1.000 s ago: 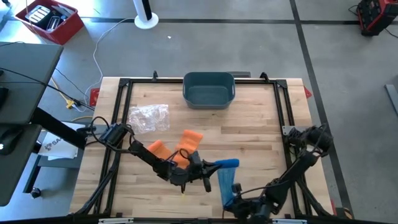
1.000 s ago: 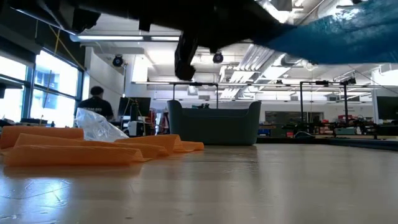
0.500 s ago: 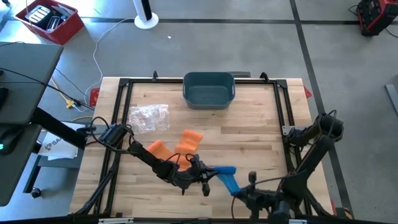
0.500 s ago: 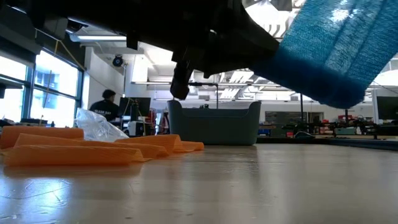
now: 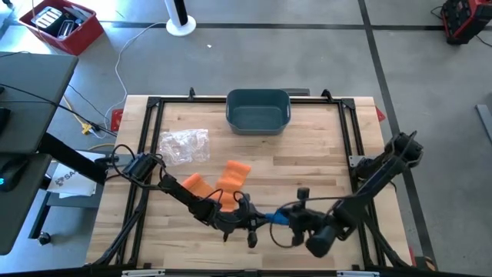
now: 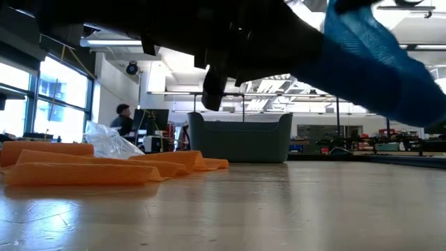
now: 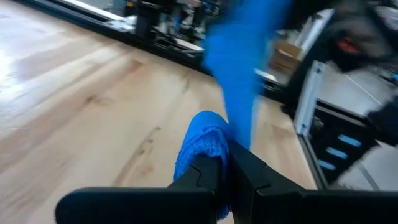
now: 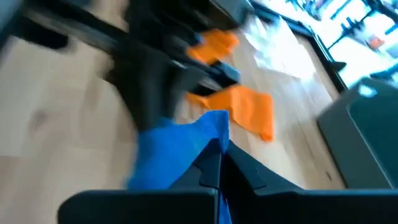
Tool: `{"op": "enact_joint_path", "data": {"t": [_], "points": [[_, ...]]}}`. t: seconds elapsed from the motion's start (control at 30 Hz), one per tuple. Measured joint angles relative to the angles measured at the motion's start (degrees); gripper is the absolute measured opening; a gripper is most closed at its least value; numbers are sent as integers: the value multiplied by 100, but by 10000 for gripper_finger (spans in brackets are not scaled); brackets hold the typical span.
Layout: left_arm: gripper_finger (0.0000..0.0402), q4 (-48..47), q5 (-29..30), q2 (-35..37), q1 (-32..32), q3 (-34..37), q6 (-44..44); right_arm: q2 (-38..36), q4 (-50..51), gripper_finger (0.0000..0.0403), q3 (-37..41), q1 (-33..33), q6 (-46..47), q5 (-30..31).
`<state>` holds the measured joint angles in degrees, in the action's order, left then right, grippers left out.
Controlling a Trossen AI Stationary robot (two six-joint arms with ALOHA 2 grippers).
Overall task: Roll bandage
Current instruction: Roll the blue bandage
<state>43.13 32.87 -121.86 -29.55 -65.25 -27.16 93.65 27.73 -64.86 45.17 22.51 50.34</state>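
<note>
Both grippers clamp the blue bandage (image 5: 279, 218) above the table's (image 5: 323, 154) front edge — left gripper (image 7: 225, 169) on the roll, right gripper (image 8: 217, 163) on its tail | risk: we lose tension — strip slips, roll loosens.

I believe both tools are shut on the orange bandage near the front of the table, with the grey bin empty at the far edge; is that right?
Not quite: the colour is wrong. Both wrist views show the left tool and the right tool shut on the blue bandage; the orange bandages lie loose on the table. The rest stands: the high view shows the grey bin empty at the far edge.
</note>
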Motion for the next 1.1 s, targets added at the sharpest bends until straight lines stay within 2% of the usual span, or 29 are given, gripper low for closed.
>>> {"op": "enact_joint_path", "data": {"t": [0.13, 0.3, 0.67, 0.77, 0.9, 1.1], "points": [[5, 26, -336, 0, -51, -2, 189, 10, 367, 0, 2, -233, 299, -507], [5, 11, -392, -2, -145, -103, 517, 120, 283, 0, 4, -355, 264, -1274], [5, -39, -672, -2, -161, -199, 682, 507, -117, 4, 13, -468, 296, -1344], [5, -90, -681, -2, -159, -199, 663, 507, -200, 29, 13, -540, 249, -1346], [5, -96, -685, -4, -161, -199, 613, 507, -213, 85, 13, -653, 185, -1514], [5, -72, -569, -4, -152, -199, 100, 507, -182, 155, 13, -769, 41, -1636]]}}
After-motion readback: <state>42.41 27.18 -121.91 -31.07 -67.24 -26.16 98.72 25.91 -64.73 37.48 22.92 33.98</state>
